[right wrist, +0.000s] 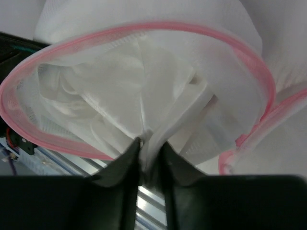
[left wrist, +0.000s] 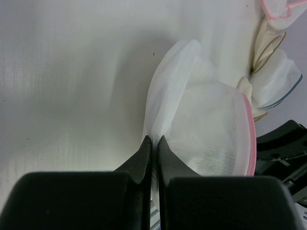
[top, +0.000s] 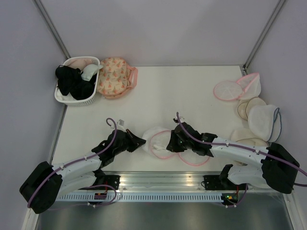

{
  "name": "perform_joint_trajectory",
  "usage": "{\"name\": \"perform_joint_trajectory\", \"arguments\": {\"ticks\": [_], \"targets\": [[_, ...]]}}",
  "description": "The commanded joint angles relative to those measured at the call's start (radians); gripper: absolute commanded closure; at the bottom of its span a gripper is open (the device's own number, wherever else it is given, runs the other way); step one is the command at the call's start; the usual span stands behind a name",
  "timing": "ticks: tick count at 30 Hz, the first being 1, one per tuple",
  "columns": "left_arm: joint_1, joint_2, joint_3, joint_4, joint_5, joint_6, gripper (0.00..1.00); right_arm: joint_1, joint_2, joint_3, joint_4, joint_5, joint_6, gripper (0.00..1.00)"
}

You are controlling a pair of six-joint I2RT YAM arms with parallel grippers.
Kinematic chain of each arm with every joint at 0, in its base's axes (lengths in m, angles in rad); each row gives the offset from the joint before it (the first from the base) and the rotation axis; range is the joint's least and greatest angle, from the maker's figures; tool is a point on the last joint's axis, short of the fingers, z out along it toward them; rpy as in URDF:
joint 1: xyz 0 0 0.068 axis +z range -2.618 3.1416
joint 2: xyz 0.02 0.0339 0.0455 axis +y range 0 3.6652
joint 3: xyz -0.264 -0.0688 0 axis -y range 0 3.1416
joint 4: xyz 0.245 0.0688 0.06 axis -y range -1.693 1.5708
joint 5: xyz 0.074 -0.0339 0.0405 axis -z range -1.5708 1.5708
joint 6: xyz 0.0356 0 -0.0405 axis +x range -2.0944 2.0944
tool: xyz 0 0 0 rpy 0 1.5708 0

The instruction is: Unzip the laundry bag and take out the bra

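Note:
The laundry bag (top: 154,140) lies unzipped at the near middle of the table, its pink rim gaping; one pink-rimmed half lies flopped toward the right arm. My left gripper (top: 142,142) is shut on a fold of the bag's white mesh at its left side; this shows in the left wrist view (left wrist: 154,140), with the bag (left wrist: 206,120) bulging beyond the fingertips. My right gripper (top: 171,142) is at the bag's mouth. In the right wrist view it (right wrist: 149,143) is shut on the white fabric of the bra (right wrist: 129,91), which is bunched inside the pink rim (right wrist: 144,29).
A white basket (top: 61,96) with black garments stands at the back left, a peach floral bag (top: 114,75) beside it. At the right are another pink-rimmed mesh bag (top: 231,89), a white blue-trimmed bag (top: 264,122) and pale cups. A metal rail (top: 158,182) runs along the near edge.

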Motion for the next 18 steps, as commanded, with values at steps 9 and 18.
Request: {"name": "perform_joint_trajectory", "arguments": {"ticks": [9,18], "targets": [[0.005,-0.028,-0.013,0.023,-0.011,-0.038,0.97,0.012,-0.085,0.147,-0.056,-0.058,-0.064,1.0],[0.007,-0.044,-0.004,-0.046,-0.073,-0.031,0.04,0.01,-0.323,0.25,-0.171,-0.106,-0.159,1.0]]}}
